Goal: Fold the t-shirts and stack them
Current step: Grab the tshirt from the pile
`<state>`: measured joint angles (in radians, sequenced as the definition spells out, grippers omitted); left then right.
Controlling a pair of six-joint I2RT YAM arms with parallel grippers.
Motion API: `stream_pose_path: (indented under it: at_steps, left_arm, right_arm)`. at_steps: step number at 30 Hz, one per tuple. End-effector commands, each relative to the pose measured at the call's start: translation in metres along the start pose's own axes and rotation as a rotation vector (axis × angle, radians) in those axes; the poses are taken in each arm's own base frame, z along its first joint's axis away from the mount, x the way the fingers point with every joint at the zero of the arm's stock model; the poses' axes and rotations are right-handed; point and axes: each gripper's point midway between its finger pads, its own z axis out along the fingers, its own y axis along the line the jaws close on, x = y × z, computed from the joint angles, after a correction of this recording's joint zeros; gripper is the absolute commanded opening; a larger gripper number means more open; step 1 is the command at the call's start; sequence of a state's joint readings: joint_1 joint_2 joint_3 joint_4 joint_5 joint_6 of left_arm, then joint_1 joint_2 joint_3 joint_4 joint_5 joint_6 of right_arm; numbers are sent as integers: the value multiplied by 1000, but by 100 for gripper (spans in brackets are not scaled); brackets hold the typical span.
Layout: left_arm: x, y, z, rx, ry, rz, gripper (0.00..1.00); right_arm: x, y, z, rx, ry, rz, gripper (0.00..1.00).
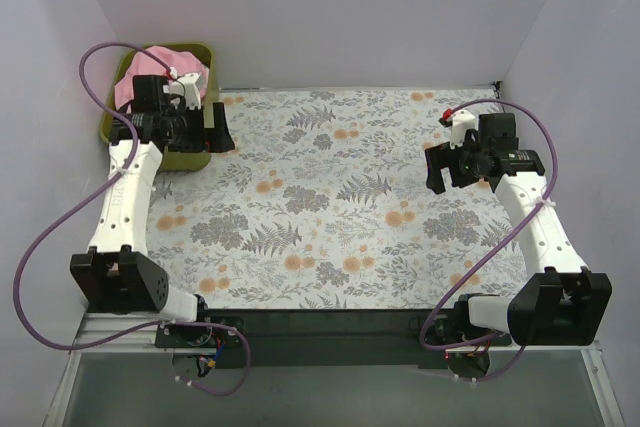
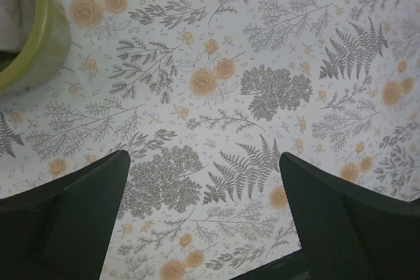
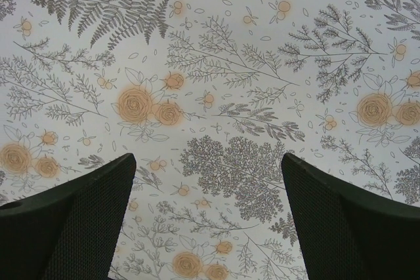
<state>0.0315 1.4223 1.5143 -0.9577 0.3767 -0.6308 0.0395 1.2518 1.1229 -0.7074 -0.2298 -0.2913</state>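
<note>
Evidently soft and floppy, the pink t-shirt (image 1: 125,87) lies bunched in the green bin (image 1: 185,159) at the far-left corner of the table (image 1: 330,157); pinch a raised fold. Left gripper (image 2: 203,159) and right gripper (image 3: 208,159) gape empty.

Soft, even, bright light falls from above. In the top view the floral tablecloth (image 1: 330,197) shows no glare and only faint shadows. Both wrist views show the print crisp at centre. The dark fingers of the left gripper (image 2: 203,155) and right gripper (image 3: 209,157), at 5 and 7 o'clock, look slightly soft. The green bin (image 2: 41,44) at 10 o'clock is blurred.
</note>
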Motion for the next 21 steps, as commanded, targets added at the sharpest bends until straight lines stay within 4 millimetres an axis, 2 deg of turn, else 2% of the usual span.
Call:
stream_pose_path:
  at_steps: [1,2,3,4,5,6,7,8,9,10,11,12,14,17,21]
  left_arm:
    - [-21,11,3,-34,10,66,98]
    - [-27,15,6,-44,10,71,98]
    - [-49,14,-1,-57,-35,89,98]
    - [-58,23,2,-95,-42,89,98]
    - [-63,33,16,-113,-23,79,98]
    - [-75,38,20,-128,-36,80,98]
    - [-101,44,11,-161,-96,89,98]
    - [-104,62,30,-203,-64,69,98]
    - [-114,73,32,-227,-75,61,98]
    - [-140,77,22,-256,-143,71,98]
    - [-147,88,28,-287,-151,61,98]
    - [-147,106,44,-313,-134,41,98]
    - [-165,123,48,-361,-195,29,98]
    - [-166,149,68,-432,-217,15,98]
    - [-164,183,84,-513,-235,-29,98]
  right_arm:
    - [-20,4,-9,-23,-57,-1,98]
    - [-20,4,-8,-26,-57,1,98]
    - [-20,5,-6,-30,-54,3,98]
    - [-20,6,-6,-38,-53,7,98]
    - [-19,6,-5,-41,-49,10,98]
    - [-18,7,-4,-44,-45,12,98]
    - [-17,7,-4,-45,-44,16,98]
    - [-16,7,-2,-46,-40,18,98]
    - [-16,7,-2,-46,-40,18,98]
    - [-15,6,-2,-47,-39,19,98]
    - [-14,6,-1,-48,-36,19,98]
    - [-14,6,-1,-47,-36,20,98]
    - [-8,7,2,-56,-22,29,98]
    - [1,10,10,-76,7,44,98]
    - [10,11,17,-90,35,54,98]
